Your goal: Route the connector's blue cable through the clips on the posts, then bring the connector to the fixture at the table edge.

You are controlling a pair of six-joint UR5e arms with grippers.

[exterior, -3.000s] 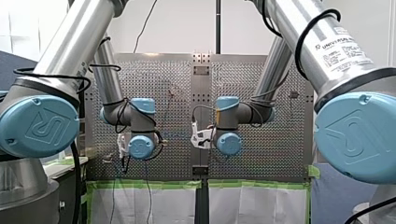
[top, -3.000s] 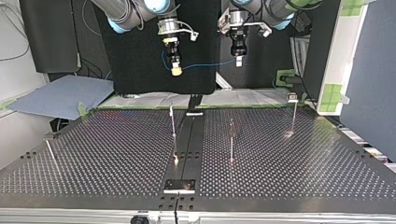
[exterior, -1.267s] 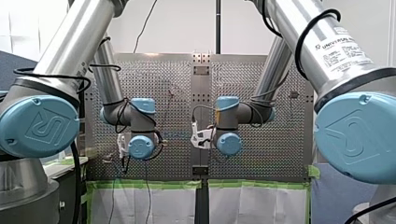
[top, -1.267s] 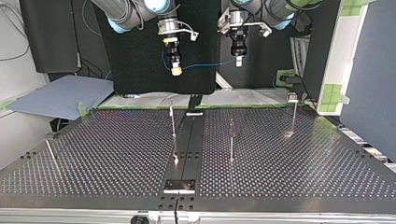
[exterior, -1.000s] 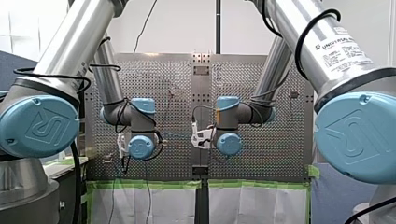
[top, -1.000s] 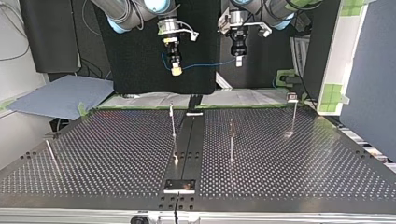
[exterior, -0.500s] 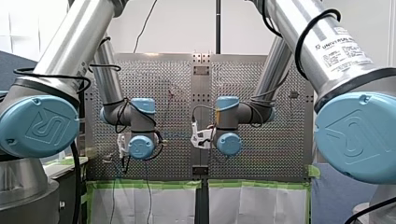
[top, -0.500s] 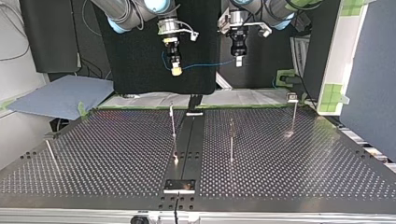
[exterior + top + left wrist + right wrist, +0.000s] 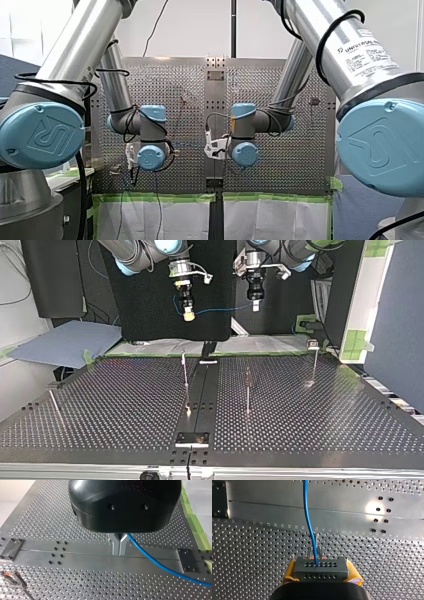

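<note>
Right gripper: narrow, clamped on the connector, with one yellow pad against each side of it.
Connector: one small grey block with rows of holes, held high above the table. It looks rigid and light, and its flat sides are the place to hold it.
Blue cable: one thin strand that leaves the connector's face and runs ahead of the right gripper, then across the open air to the left gripper. It looks light and limp, likely to sag or slip, so it is best pinched close to the stretch being guided.
Left gripper: metal fingers drawn close together, with the cable leaving right beside them. It appears to be pinching the cable.
Posts: four thin rods stand on the table well below both grippers, one under the right gripper, one under the left, one out past the left, and one far out past the right. Their clips are too small to count.
Fixture: two plates sit on the table's centre strip, one below the grippers and one at the far edge. Which one is the fixture cannot be told.
Routing: not begun, since the cable touches no post.
</note>
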